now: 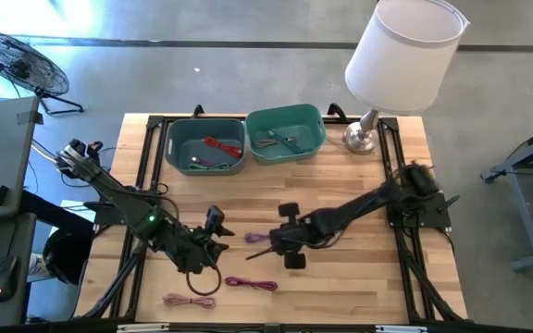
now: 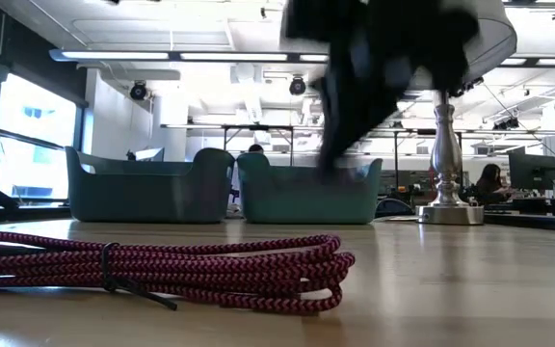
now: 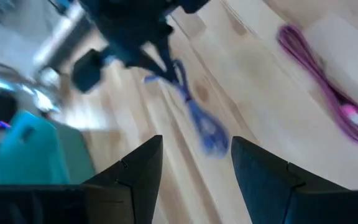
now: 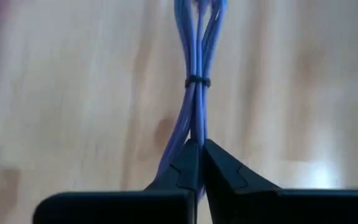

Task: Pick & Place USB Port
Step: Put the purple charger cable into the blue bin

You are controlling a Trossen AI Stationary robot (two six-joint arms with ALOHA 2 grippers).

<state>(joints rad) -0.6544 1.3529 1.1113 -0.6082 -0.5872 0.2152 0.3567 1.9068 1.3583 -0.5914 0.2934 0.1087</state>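
Right gripper (image 4: 199, 163): fingers pinched together on one end of a bundled blue cable (image 4: 196, 68), which is bound by a small dark tie and hangs just over the bare wooden table (image 1: 359, 268) near its middle. Left gripper (image 3: 194, 165): fingers spread apart, nothing between them, positioned just left of the blue cable, pointed toward it. Pink cable (image 1: 250, 283): coiled, lying flat on the table toward the front edge, apart from both grippers. Second, paler cable bundle (image 1: 189, 301): lying nearer the front left corner. Grey-blue bin (image 1: 204, 146): at the back of the table, holding a red cable and other cords. Teal bin (image 1: 285, 132): touching its right side, holding cords. Lamp (image 1: 403, 55): white shade, metal base, standing at the back right beside the teal bin.
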